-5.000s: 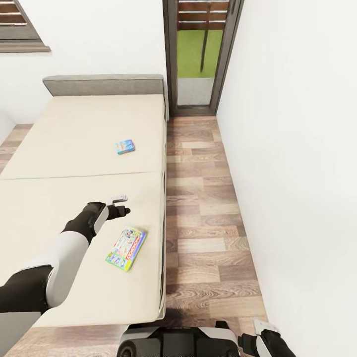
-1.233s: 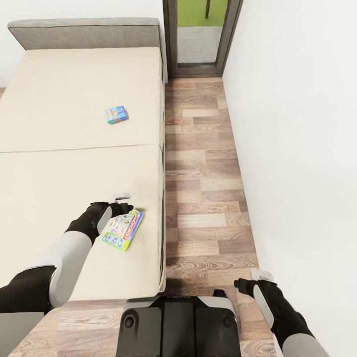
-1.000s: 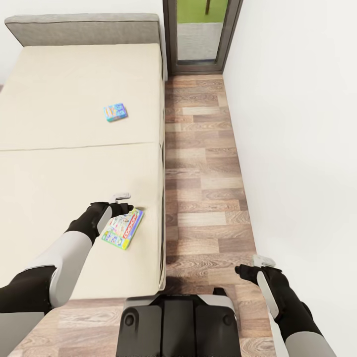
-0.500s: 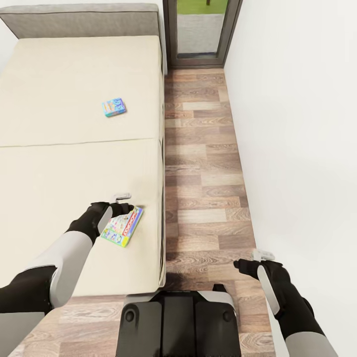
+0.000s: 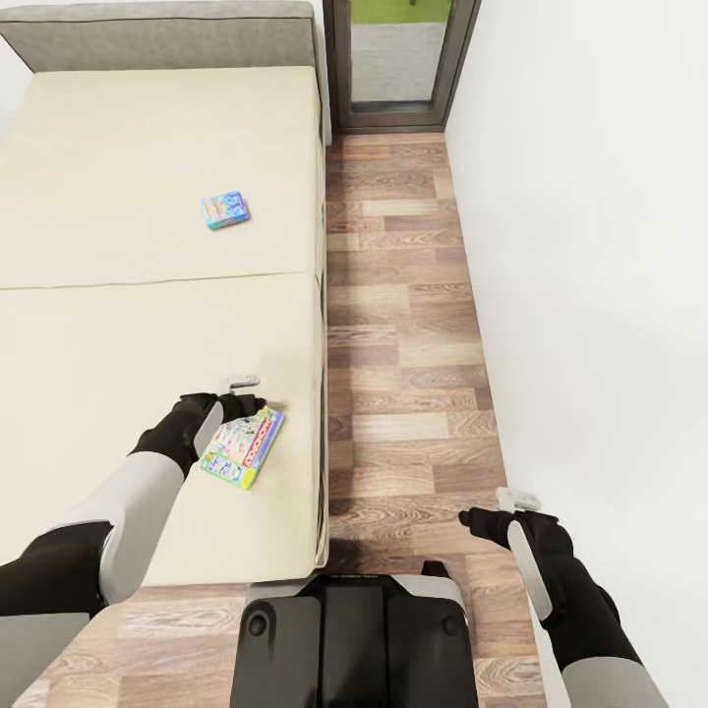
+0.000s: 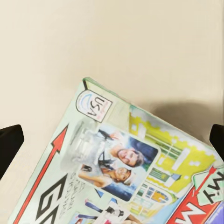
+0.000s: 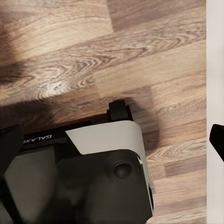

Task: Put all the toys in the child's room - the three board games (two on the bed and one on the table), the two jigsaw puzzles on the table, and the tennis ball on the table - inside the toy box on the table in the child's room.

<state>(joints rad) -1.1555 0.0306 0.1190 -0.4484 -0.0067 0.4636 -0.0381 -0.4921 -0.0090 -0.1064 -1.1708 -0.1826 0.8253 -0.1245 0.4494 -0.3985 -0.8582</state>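
A greenish multicoloured board game (image 5: 243,447) lies flat on the cream bed (image 5: 118,324), close to its right edge. My left gripper (image 5: 244,393) hovers open over the game's far end. In the left wrist view the game's printed lid (image 6: 126,177) lies under the left gripper (image 6: 112,140), whose fingertips (image 6: 9,140) stand wide apart. A smaller blue board game (image 5: 225,209) rests further up the bed. My right gripper (image 5: 499,511) hangs open over the wood floor; the right wrist view has the right gripper (image 7: 112,144) above my base. The table and toy box are out of view.
A strip of wood floor (image 5: 403,324) runs between the bed and a white wall (image 5: 590,246). A glass door (image 5: 398,49) closes the far end. The grey headboard (image 5: 167,34) is at the bed's far end. My dark base (image 5: 349,639) stands at the bed's near corner.
The camera has moved nearer and tilted down, so the bed sits higher in view. The left gripper now reaches the near game's far end. The right arm has risen into view.
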